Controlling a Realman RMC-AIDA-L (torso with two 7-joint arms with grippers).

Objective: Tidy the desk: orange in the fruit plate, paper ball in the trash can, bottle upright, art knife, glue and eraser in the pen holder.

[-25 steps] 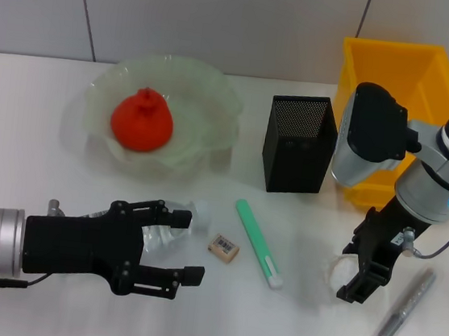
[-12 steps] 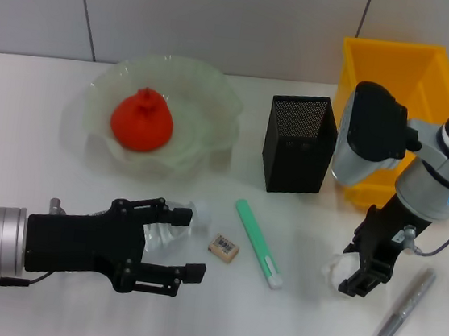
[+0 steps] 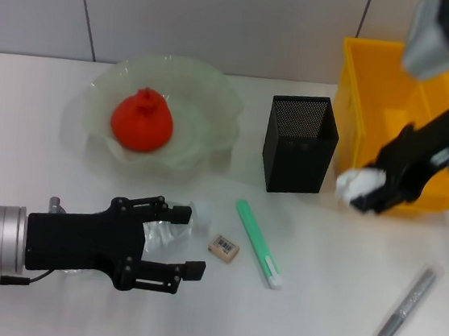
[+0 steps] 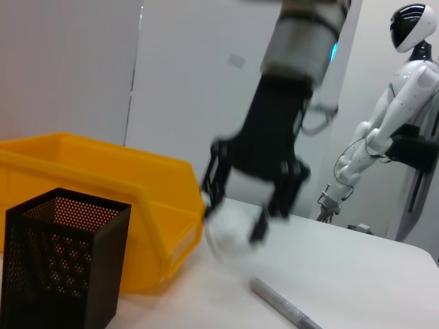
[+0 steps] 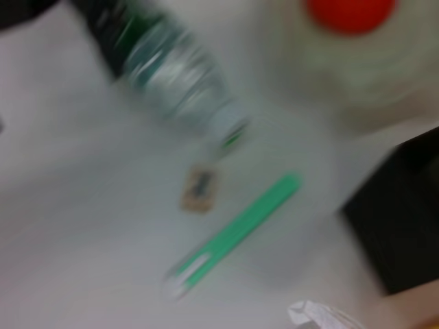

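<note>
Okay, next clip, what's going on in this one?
The right gripper holds the paper ball in the air at the front lip of the trash can, not yet dropped in. The left gripper reaches around the bottle, which lies on its side on the table. The orange already sits in the fruit plate. The eraser lies on the table, outside the pen holder.

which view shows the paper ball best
The left wrist view: the paper ball hangs clamped in the right gripper beside the trash can. The head view shows it partly hidden; the right wrist view catches only an edge.
</note>
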